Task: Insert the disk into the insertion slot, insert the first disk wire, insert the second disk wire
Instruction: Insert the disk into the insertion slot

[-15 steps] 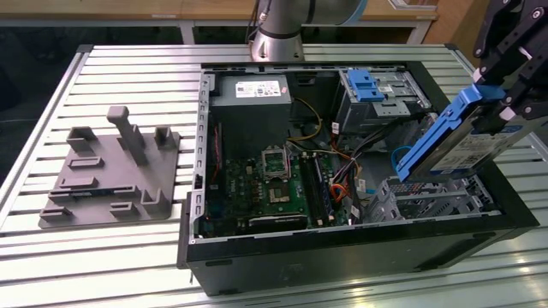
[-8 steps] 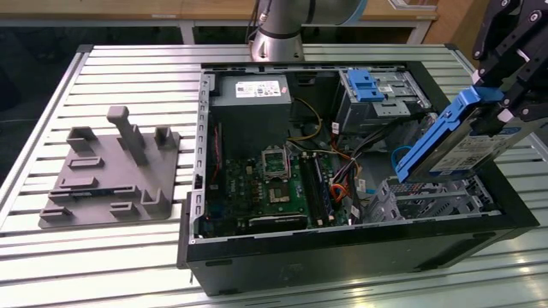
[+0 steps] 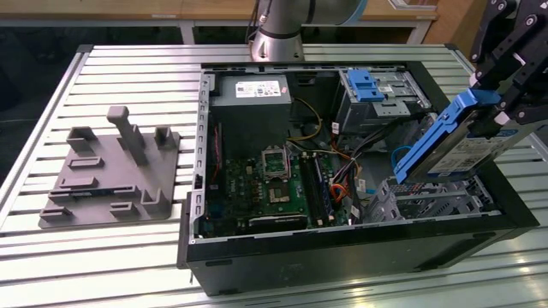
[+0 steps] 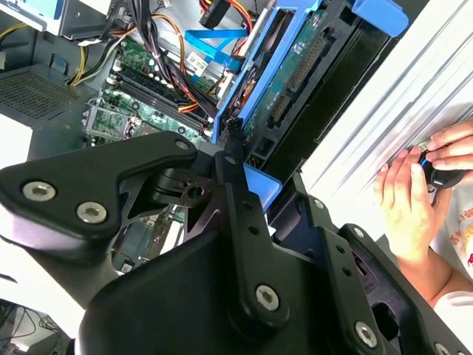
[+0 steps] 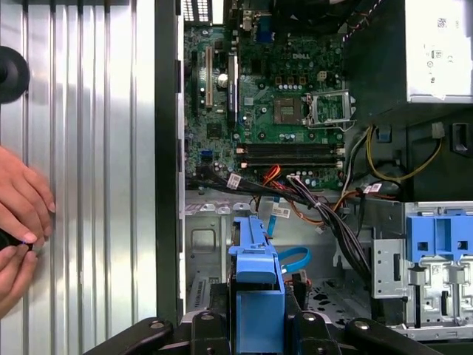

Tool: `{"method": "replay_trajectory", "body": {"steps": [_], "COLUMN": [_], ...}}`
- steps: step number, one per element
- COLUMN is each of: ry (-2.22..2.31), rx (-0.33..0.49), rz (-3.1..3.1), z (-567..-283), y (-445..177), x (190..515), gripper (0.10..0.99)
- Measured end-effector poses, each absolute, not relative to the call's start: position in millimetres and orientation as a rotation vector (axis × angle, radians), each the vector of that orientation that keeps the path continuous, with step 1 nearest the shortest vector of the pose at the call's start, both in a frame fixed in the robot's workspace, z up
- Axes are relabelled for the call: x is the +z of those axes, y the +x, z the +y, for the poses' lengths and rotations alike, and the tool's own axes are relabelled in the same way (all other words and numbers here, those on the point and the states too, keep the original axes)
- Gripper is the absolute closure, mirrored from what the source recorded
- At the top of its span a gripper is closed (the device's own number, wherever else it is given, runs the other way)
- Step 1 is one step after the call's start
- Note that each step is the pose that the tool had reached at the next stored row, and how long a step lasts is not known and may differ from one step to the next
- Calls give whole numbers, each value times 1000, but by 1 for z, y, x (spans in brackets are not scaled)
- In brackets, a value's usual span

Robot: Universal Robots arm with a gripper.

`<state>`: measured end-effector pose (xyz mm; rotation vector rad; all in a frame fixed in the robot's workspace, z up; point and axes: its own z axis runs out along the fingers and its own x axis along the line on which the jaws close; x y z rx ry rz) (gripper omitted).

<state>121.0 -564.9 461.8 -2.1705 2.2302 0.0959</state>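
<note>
In the exterior view my gripper is shut on the upper end of the disk, a silver drive with a white label in a blue carrier. The disk hangs tilted just above the insertion slot, a silver perforated cage at the case's near right corner, and is not inside it. In the first wrist view the blue carrier of the disk sits between my gripper's fingers, over the cage. The second wrist view shows the disk's connector edge beyond the gripper. A loose blue cable lies beside the cage.
The open computer case lies on a slatted metal table. A taller bay with a blue latch stands behind the cage. A grey fixture sits at the exterior view's left. A person's hands rest on the table beside the case.
</note>
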Motion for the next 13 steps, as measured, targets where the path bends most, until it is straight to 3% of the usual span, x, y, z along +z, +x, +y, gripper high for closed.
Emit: {"method": "replay_trajectory", "body": {"steps": [13], "ry": [-2163], "rx": [96], "rz": [2237], "z": [-565], "y": [120], "x": [456], "gripper": [725]}}
